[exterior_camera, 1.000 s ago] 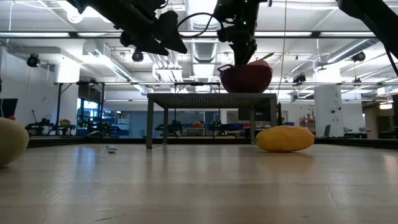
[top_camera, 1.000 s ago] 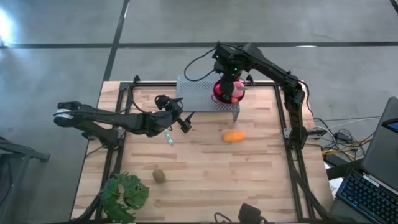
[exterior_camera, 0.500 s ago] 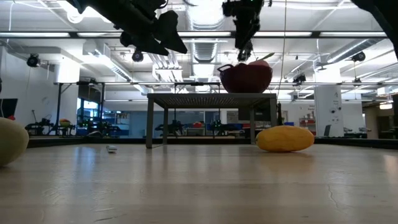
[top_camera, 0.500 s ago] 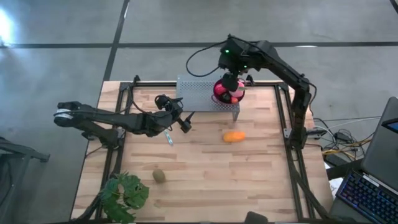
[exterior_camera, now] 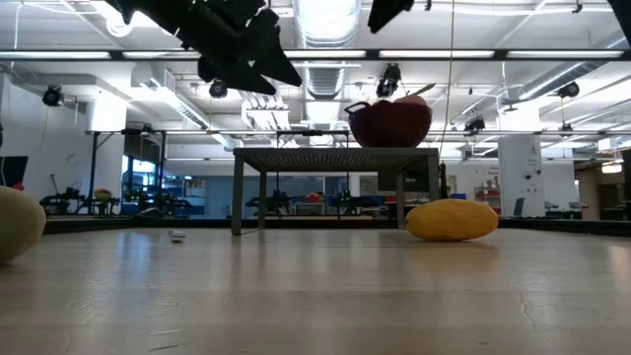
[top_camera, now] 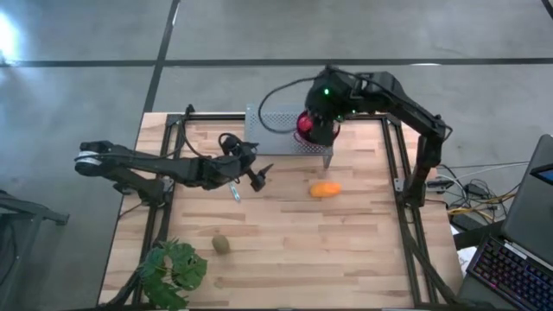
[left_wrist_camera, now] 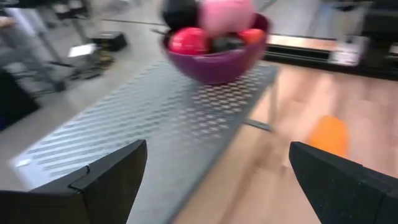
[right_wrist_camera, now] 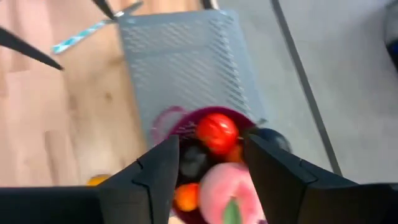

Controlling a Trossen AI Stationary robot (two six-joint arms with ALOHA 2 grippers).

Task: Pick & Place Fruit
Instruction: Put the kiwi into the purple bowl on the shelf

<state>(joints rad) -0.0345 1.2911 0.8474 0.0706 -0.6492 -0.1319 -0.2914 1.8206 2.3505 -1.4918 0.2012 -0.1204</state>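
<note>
Rising since a second ago, the right gripper (top_camera: 321, 130) is now hovering above the purple bowl (exterior_camera: 390, 124), fingers parted around nothing. No writing is readable. Pink, red and dark toy fruit balls (left_wrist_camera: 208, 28) are sitting heaped in it; the left gripper (top_camera: 257, 175) is hanging wide open

No readable text in any view.

No label, brand, number or sign can be made out on the objects, the arms, the table or in the room behind it; any marking that may be there is too small or blurred to read.
</note>
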